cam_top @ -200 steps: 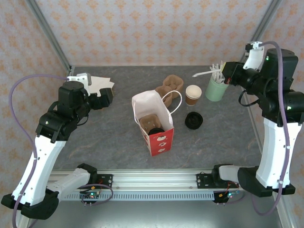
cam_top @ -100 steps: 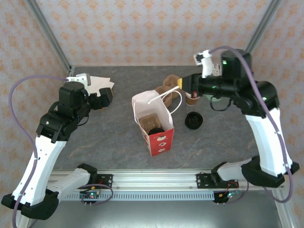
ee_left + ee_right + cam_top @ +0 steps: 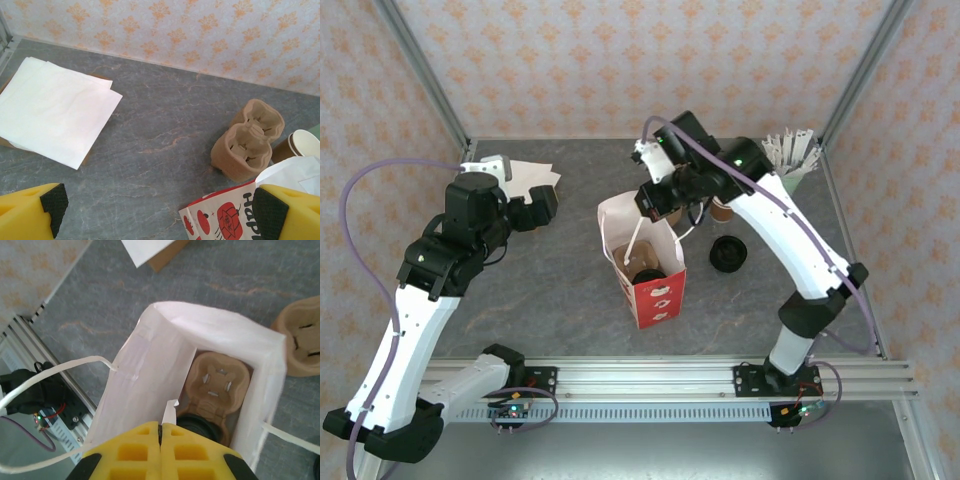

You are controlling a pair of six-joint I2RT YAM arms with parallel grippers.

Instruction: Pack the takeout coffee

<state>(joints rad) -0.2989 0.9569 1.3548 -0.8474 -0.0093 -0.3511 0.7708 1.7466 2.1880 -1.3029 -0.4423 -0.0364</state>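
Now | left claw (image 3: 160,206) open wide | right claw (image 3: 161,428) pinching white stirrer (image 3: 169,413) | cup (image 3: 198,425) in bag (image 3: 150,357) half hidden

**A robot lab test cell**

A white left arm (image 3: 420,305) and right arm (image 3: 790,232) are bolted to an aluminium rail (image 3: 650,378) along the bottom of the top view. Bare metal posts (image 3: 422,75) frame patterned wall panels (image 3: 620,60) around a small grey, stone-look surface (image 3: 560,290).
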